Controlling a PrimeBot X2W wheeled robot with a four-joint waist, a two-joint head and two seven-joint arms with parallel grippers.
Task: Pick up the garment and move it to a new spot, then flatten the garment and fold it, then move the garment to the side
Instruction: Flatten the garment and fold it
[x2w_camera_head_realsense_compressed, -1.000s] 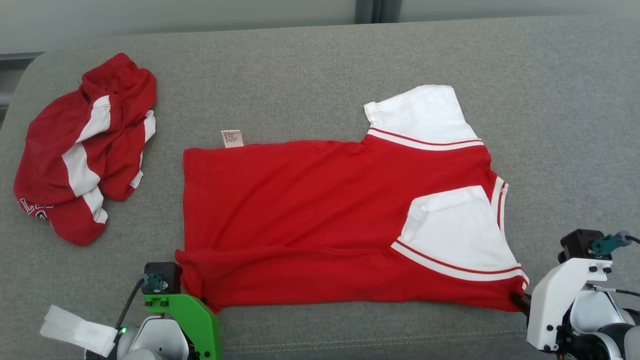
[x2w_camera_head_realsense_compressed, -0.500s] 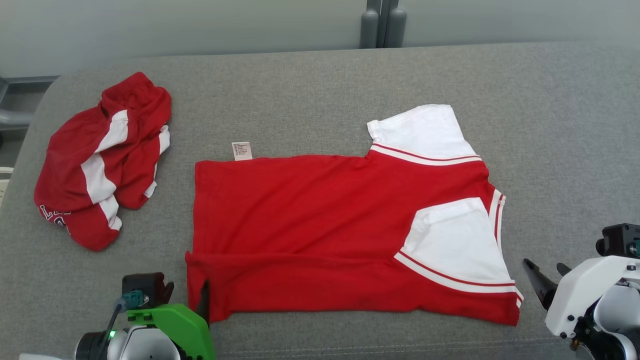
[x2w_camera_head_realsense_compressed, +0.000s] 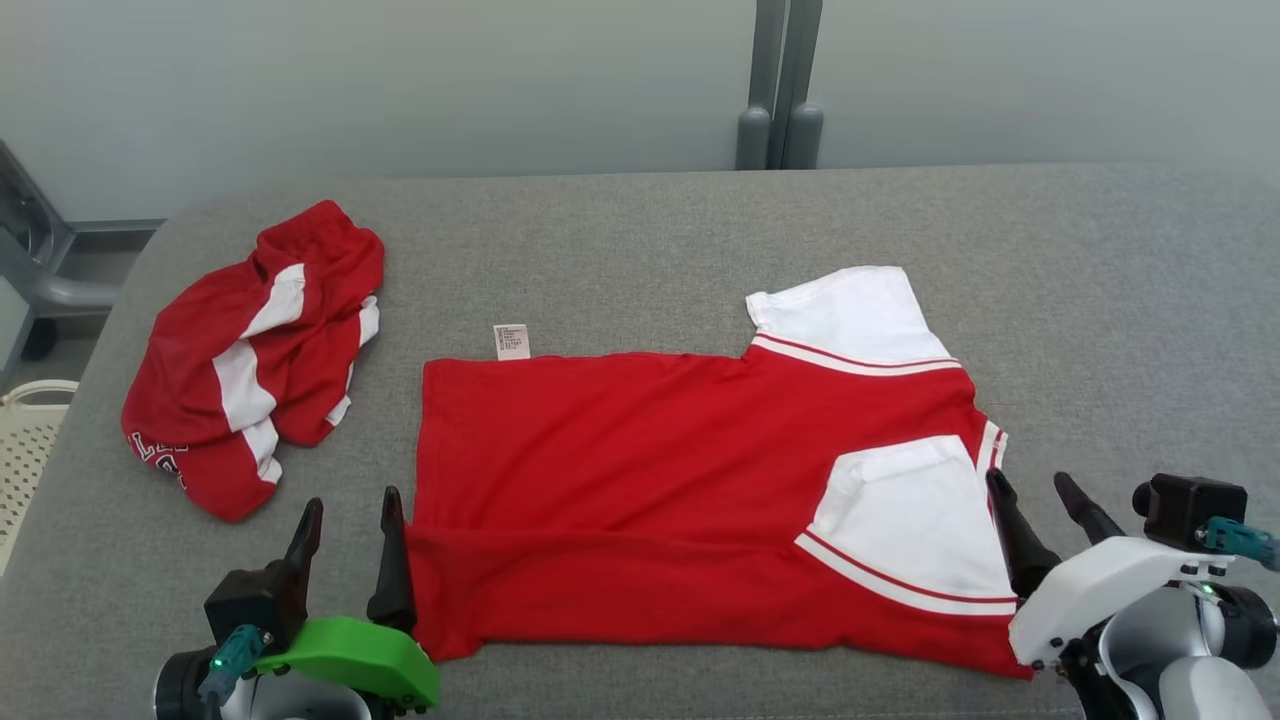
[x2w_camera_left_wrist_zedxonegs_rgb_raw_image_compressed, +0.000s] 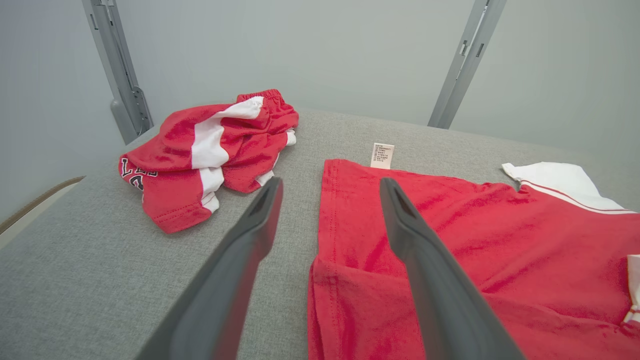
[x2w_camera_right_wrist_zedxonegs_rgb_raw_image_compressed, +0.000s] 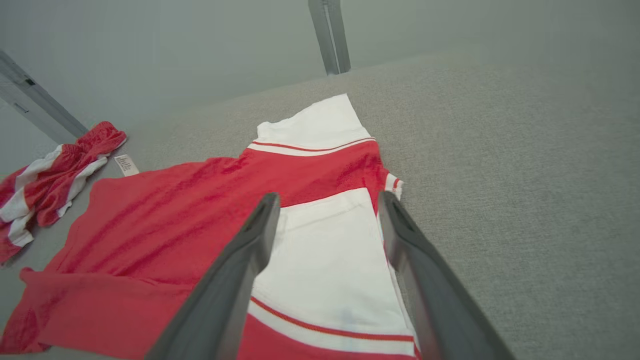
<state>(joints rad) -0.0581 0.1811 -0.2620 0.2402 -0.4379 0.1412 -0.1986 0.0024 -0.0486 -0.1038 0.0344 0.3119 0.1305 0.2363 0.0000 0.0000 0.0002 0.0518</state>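
1. Shirt (x2w_camera_head_realsense_compressed: 650, 470): the red and white shirt lies spread flat in the middle of the gray tabletop (x2w_camera_head_realsense_compressed: 600, 250), with its long side toward the robot.
2. A second ago both end effectors were pinching the shirt's near edge, one at each corner. Now they have let go.
3. The left end effector (x2w_camera_head_realsense_compressed: 352, 500) is open wide and holds nothing. It sits just beside the shirt's near left corner.
4. The right end effector (x2w_camera_head_realsense_compressed: 1028, 478) is open wide too, and it is empty. It sits by the shirt's right end, next to the folded-in white sleeve (x2w_camera_head_realsense_compressed: 910, 500).
5. The head camera has tipped up as well, so everything looks lower in the head view. The shirt itself has not slid.
6. A strip along the near edge looks doubled over. I think one fold has just been finished and dropped.
7. The far white sleeve (x2w_camera_head_realsense_compressed: 850, 315) is not folded in; it sticks out past the far edge, and a small label (x2w_camera_head_realsense_compressed: 511, 341) pokes out there too. That side probably needs folding next.
8. After that the shirt needs folding smaller and moving to the side.
9. Bunched red and white clothes (x2w_camera_head_realsense_compressed: 250, 360) lie well apart at the far left and are not in the way.
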